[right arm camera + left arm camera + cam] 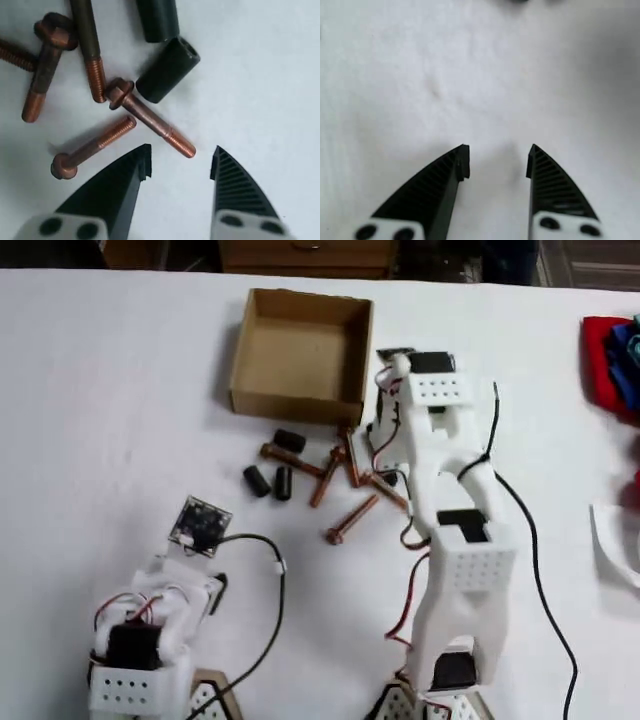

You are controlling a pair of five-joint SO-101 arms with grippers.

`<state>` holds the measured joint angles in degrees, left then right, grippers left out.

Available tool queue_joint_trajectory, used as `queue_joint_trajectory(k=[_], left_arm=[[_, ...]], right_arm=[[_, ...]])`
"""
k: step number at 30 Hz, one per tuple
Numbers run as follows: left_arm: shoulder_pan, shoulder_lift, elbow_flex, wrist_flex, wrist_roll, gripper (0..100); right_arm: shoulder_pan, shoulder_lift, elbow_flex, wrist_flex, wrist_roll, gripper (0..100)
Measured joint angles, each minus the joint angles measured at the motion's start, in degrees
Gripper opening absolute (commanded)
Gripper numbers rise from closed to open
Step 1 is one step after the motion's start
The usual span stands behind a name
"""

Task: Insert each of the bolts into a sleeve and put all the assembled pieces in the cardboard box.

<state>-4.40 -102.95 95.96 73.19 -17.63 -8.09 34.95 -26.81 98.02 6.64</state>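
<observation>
Our left arm (140, 640) sits folded low by the near edge of the table (100, 390), left gripper (495, 162) spread wide, facing down. Our right arm (455, 540) stretches toward the far edge, right gripper (180, 162) spread wide too.

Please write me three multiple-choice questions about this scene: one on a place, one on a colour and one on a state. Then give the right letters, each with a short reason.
1. Where do the bolts lie with respect to the cardboard box?
A) inside it
B) on the table just outside it
C) balanced on its rim

2. What colour are the sleeves?
A) black
B) red
C) white

3. In what state is the right gripper?
A) shut on a bolt
B) open, holding nothing
C) shut on a sleeve

Answers:
1 B: the high view shows them scattered on the cloth beside the box's wall.
2 A: both sleeves in the right wrist view are black.
3 B: its fingertips stand apart with bare table between them.
</observation>
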Motion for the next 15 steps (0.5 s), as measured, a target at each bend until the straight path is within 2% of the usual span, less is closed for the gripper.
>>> queue_joint_trajectory(k=[15], left_arm=[[0.0, 0.0, 0.0, 0.0, 0.0, 21]], right_arm=[[-2.64, 15.21, -16.62, 0.18, -0.53, 19.4]])
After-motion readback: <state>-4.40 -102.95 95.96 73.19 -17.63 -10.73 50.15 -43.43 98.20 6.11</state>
